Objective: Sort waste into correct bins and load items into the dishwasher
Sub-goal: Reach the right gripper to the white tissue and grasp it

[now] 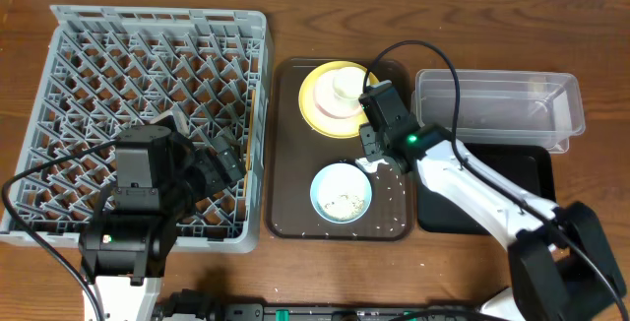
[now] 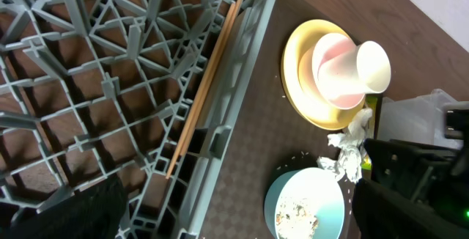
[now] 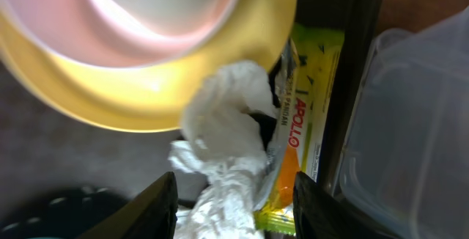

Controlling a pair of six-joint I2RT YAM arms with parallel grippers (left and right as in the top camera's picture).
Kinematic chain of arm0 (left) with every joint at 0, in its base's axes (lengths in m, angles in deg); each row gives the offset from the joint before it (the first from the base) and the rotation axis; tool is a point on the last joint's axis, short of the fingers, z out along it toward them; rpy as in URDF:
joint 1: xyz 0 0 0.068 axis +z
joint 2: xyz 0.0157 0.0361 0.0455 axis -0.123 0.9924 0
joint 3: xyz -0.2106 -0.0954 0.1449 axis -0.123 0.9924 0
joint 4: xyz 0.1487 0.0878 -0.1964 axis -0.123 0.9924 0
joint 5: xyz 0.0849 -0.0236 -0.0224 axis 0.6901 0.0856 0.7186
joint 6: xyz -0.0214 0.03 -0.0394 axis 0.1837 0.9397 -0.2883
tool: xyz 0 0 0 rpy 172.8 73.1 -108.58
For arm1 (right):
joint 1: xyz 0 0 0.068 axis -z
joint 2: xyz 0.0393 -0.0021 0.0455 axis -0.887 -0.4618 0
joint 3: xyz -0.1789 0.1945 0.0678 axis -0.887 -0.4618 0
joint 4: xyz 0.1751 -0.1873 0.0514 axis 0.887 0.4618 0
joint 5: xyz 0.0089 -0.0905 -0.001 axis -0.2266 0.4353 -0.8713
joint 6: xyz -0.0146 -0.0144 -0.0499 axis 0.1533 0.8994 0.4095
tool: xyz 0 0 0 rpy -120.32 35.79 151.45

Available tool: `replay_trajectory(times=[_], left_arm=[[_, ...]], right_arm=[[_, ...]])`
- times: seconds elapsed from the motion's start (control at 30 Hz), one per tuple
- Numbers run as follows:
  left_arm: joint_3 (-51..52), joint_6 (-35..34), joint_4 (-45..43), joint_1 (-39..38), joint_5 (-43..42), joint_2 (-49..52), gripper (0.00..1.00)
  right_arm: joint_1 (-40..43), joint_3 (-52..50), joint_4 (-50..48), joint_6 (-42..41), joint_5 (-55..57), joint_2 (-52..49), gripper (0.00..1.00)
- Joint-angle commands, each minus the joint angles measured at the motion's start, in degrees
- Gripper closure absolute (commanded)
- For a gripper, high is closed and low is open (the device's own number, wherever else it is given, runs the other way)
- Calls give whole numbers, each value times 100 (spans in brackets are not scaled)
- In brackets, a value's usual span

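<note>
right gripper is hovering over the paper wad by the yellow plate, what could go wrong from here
1. The crumpled paper lies against the snack wrapper, between the open fingers of the right gripper. Closing may catch both and send one to the wrong bin.
2. The paper sits right at the rim of the yellow plate, so lifting it may nudge the plate and the pink bowl and white cup on it.

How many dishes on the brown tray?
4. Yellow plate at the brown tray's far end; pink bowl with a white cup in it on that plate; light blue bowl at the near end. Right arm covers part of the tray; more may be hidden.
</note>
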Motion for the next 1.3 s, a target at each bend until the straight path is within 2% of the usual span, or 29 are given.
replay_trajectory(times=[0.0,0.27,0.47,0.63,0.77,1.1,1.27], left_arm=[[-74,-33,0,24,35,20,1],[-74,-33,0,24,35,74,1],[-74,-33,0,24,35,83,1],[-74,-33,0,24,35,83,1],[-74,-33,0,24,35,83,1],[-74,-33,0,24,35,83,1],[-74,-33,0,24,33,83,1]], right_arm=[[63,48,-160,57,50,-323,48],[59,48,-420,63,50,-723,47],[59,48,-553,979,50,-728,40],[59,48,-702,1117,44,-728,36],[59,48,-811,1834,-638,-728,32],[59,-85,-748,1904,-675,-743,35],[59,-142,-651,1902,-680,-743,41]])
